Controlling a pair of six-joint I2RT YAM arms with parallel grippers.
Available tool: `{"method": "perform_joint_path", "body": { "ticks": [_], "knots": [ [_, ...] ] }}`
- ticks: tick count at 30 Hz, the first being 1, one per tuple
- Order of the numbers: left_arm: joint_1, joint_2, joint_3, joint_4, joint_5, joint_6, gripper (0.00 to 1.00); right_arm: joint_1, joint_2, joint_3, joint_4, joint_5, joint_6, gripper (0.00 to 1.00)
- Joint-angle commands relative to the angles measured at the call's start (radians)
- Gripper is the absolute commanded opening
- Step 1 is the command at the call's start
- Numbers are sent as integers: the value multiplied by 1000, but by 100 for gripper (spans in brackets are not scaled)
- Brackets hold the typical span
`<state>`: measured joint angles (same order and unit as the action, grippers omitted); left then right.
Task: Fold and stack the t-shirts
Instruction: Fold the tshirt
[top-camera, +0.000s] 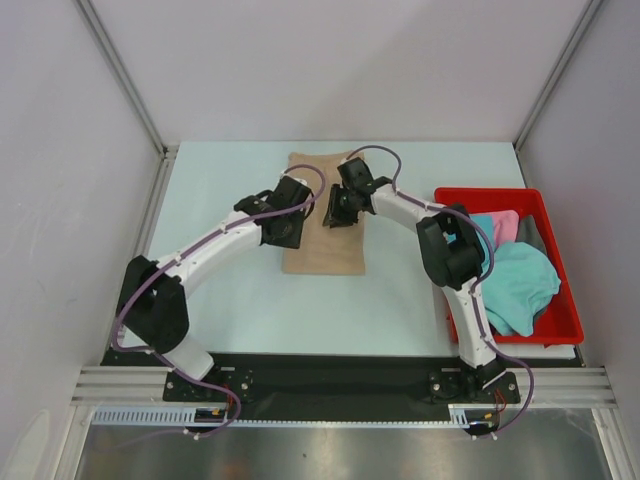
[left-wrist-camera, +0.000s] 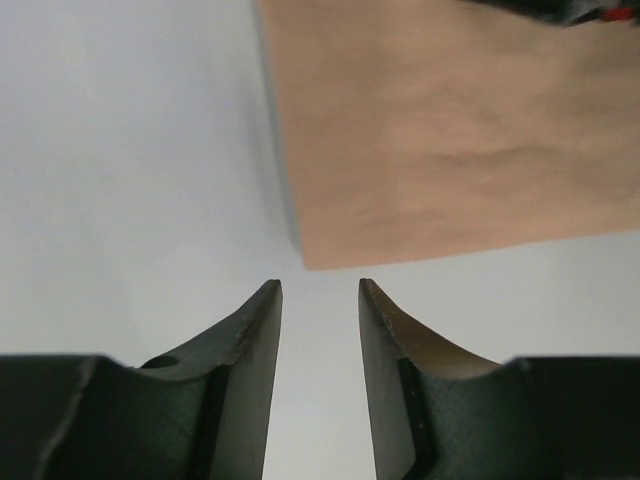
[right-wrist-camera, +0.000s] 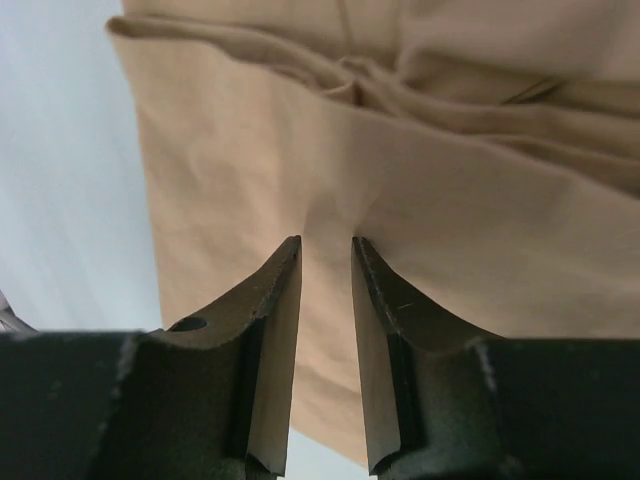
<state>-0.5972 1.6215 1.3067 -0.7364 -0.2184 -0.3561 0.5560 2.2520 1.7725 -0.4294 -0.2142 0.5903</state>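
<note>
Right wrist view: the right fingers (right-wrist-camera: 290, 262) are slightly parted, tips at the folded tan t-shirt (right-wrist-camera: 450, 260) on the counter (left-wrist-camera: 130, 150). The left fingers (left-wrist-camera: 268, 302) stand parted and empty beside its corner. If closed here, one layer could be snagged and the fold dragged open.

Reads as a robotics lab test cell, not a home or shop. Closed in on the left, right and far sides by plain white panels (top-camera: 330, 60) set in aluminium posts (top-camera: 122, 75). Bare pale tabletop (top-camera: 230, 310) inside. Left arm (top-camera: 215, 240) and right arm (top-camera: 405, 208) bolted to a black base plate (top-camera: 330, 375) on a slotted aluminium rail (top-camera: 120, 385) at the near edge, with purple cables (top-camera: 372, 150) strung along them.
</note>
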Motion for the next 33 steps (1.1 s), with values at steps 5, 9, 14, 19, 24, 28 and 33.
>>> {"method": "perform_joint_path", "body": {
  "ticks": [5, 9, 14, 19, 24, 28, 33],
  "knots": [
    [-119, -23, 29, 5, -458, 184, 41, -77, -57, 41, -28, -91, -43, 32],
    [-177, 41, 55, 49, -472, 281, 47, -70, -49, 56, -71, -142, -73, 33],
    [-228, 126, 114, 26, -495, 316, 48, -79, 32, 104, -149, -162, -66, 35],
    [-283, 202, 192, -90, -580, 226, 50, -87, 43, 157, -241, -126, -113, 38],
    [-343, 267, 318, -238, -670, 141, 52, -110, 9, 220, -345, -136, -148, 49],
    [-371, 229, 322, -212, -616, 144, 61, -123, 9, 320, -486, -106, -178, 58],
    [-380, 230, 373, -261, -585, 98, 76, -122, -120, 129, -474, -126, -213, 76]
  ]
}}
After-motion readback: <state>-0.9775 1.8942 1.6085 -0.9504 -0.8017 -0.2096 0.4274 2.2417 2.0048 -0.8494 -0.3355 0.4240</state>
